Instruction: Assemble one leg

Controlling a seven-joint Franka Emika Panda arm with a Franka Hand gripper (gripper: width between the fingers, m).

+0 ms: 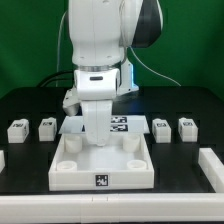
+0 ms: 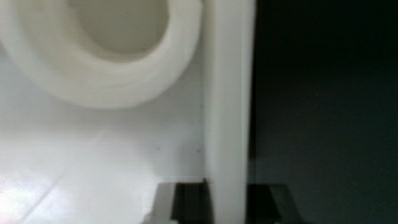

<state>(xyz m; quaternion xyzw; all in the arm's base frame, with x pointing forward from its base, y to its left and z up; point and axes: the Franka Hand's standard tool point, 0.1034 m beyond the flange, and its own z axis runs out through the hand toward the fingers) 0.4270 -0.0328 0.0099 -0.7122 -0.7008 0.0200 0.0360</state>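
1. Green wall [image 1: 30, 40] backs a black table [image 1: 25, 178]; white rails lie along the table's edges at the exterior view's left and right.
2. White tray [image 1: 70, 178], square with round corner sockets, sits at the table's centre, a tag on its front wall.
3. Panda arm [image 1: 100, 40] stands over the tray's rear edge, with the gripper [image 1: 92, 133] lowered to it.
4. Marker board [image 1: 120, 124] lies flat just behind the tray, partly hidden by the arm.
5. 4 legs stand in a row level with the tray's rear, all apart from it and from the gripper: outer left leg [image 1: 17, 128], inner left leg [image 1: 47, 127], inner right leg [image 1: 161, 127], outer right leg [image 1: 187, 127]. None is held.
6. Wrist view: a round socket [image 2: 107, 50] of the tray fills the frame beside the tray's upright wall [image 2: 228, 100].
7. Dark fingers [image 2: 185, 206] sit on either side of that wall, close against it; they clamp it.
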